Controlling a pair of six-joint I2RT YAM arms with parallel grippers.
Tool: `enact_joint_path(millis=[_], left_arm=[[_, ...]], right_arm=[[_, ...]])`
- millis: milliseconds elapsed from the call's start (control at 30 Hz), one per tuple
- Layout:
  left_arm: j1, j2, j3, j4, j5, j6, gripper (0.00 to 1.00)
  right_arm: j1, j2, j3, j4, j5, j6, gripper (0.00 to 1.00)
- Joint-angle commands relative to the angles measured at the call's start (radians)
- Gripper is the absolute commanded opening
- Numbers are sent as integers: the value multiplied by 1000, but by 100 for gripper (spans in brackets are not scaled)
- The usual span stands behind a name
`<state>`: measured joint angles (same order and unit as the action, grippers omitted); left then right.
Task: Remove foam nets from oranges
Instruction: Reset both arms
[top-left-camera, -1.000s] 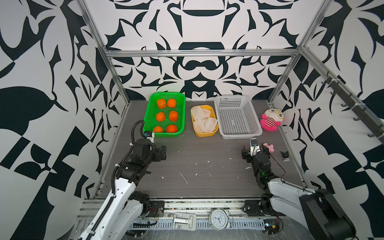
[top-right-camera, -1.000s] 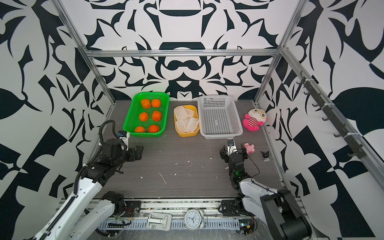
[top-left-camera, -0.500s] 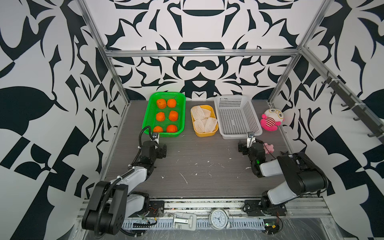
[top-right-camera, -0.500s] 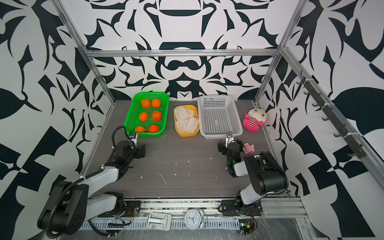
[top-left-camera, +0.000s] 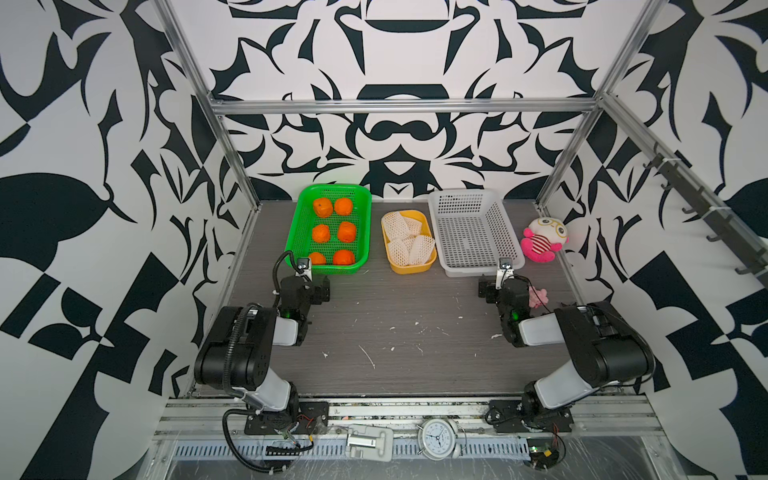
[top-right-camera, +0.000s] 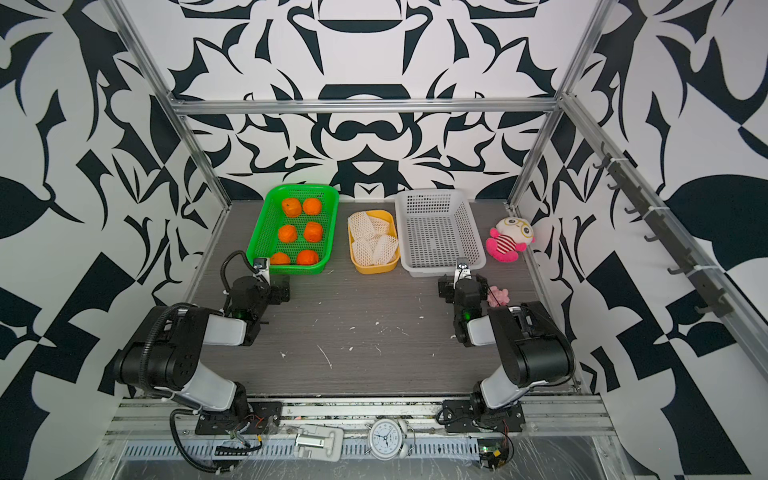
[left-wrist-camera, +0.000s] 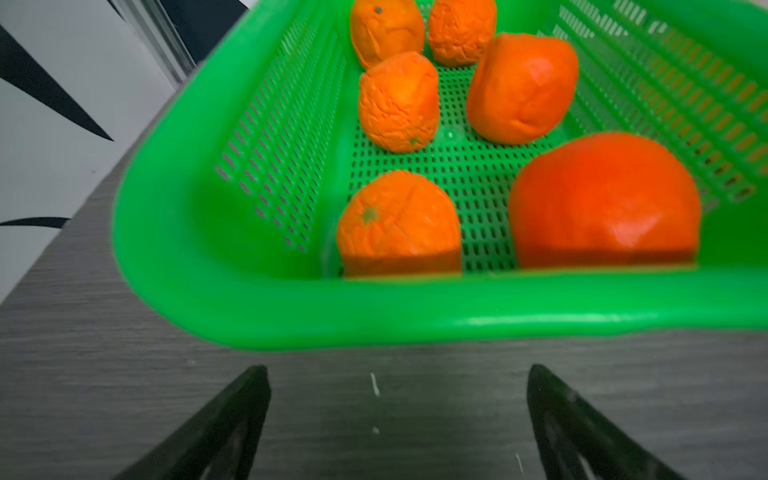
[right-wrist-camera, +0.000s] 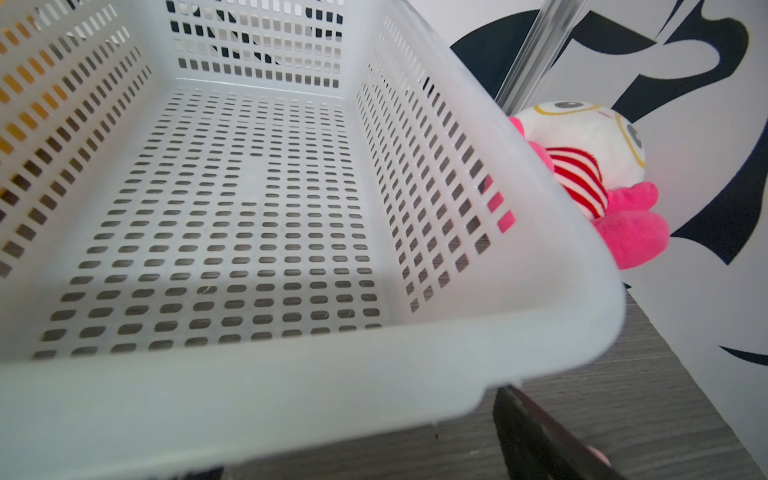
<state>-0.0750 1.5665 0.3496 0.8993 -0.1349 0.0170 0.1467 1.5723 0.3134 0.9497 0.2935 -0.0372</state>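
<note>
Several bare oranges (top-left-camera: 346, 231) (left-wrist-camera: 399, 220) lie in the green basket (top-left-camera: 328, 270) (left-wrist-camera: 374, 311) at the back left. The foam nets (top-left-camera: 405, 243) (top-right-camera: 374, 245) are piled as white lattice pads in the yellow tray (top-left-camera: 411, 269) beside it. My left gripper (top-left-camera: 313, 291) (left-wrist-camera: 397, 370) rests low on the table just in front of the green basket's near rim, open and with nothing in it. My right gripper (top-left-camera: 500, 286) sits just before the white basket's near rim, also open and empty. Only one of its fingers (right-wrist-camera: 532, 436) shows in the right wrist view.
The white perforated basket (top-left-camera: 469, 270) (right-wrist-camera: 291, 399) stands empty at the back right. A pink and white plush toy (top-left-camera: 542, 239) (right-wrist-camera: 582, 166) sits to its right by the wall. A small pink scrap (top-left-camera: 538, 296) lies beside the right arm. White flecks dot the table (top-left-camera: 395, 332).
Both arms have bent at the elbows, which now stand up near their bases. The grippers stay near the baskets' front rims, the right one a little closer to the white basket.
</note>
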Motion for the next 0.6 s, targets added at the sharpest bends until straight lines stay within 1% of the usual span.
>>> enact_joint_path(millis=[0,167,200,567], left_arm=[[12,9,24,30,-13,-31,99],[13,4,22,29,-11,-32,99],[13,4,21,30,-11,-32,99],[12,-3,13,39,-12,-34,99]], right_arm=[[-24,-9,39,-19,-40,27,99],[-55,-8,52,-40,-185,21,100],[-65,-9,54,-50,-199,26,100],[-97,-9,59,-57,-266,42,99]])
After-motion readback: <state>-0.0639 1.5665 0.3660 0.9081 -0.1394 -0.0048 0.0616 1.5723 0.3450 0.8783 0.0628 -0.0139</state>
